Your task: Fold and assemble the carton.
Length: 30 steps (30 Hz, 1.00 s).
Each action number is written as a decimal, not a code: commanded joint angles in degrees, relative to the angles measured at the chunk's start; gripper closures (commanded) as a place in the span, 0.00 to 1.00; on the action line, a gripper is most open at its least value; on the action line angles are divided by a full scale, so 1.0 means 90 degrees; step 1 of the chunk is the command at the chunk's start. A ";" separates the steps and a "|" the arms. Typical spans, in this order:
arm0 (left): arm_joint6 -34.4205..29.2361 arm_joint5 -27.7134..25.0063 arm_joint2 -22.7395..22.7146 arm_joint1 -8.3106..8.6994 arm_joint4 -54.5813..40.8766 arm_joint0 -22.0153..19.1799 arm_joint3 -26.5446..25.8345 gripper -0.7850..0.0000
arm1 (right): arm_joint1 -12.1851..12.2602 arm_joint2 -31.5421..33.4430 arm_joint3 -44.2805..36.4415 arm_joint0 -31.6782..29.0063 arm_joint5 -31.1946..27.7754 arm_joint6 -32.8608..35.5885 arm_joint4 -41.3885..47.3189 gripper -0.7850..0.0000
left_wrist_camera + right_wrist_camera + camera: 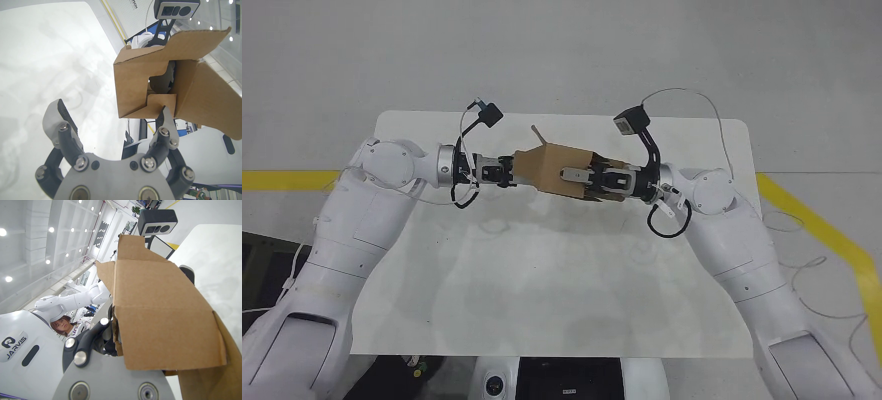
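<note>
Two fingers of the left gripper (pixel 112 105) stand wide apart. One fingertip (pixel 165 116) touches a low flap of the carton (pixel 130 85). The other fingertip is out in the air, touching nothing. The right gripper (pixel 578 176) is closed on the carton's wall at the other end and holds it up off the table (pixel 542 290).

In the top view the brown carton is in the upper middle of the picture, between the two grippers. Its end flaps are open, and one flap sticks out toward the upper right of the left wrist view.

The table is white, flat and smooth. Its far edge is close behind the carton, near the top of the top view. Most of the table top spreads out lower in that picture. Grey floor (pixel 542 50) lies all around the table. A yellow line (pixel 282 180) runs on the floor at the left and right sides.
</note>
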 commanded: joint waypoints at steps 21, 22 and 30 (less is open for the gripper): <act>0.0372 0.0044 -0.0075 -0.0067 -0.0021 -0.0458 0.0897 0.00 | 0.0006 -0.0371 -0.0108 -0.0018 0.0477 0.1207 0.0290 1.00; 0.0361 0.0023 -0.0064 -0.0071 -0.0018 -0.0462 0.0901 0.00 | -0.0006 -0.0405 -0.0087 0.0003 0.0472 0.1203 0.0307 1.00; 0.0255 -0.0077 -0.0038 -0.0078 -0.0033 -0.0435 0.0829 0.00 | -0.0045 -0.0358 0.0159 0.0129 0.0260 0.0781 0.0308 1.00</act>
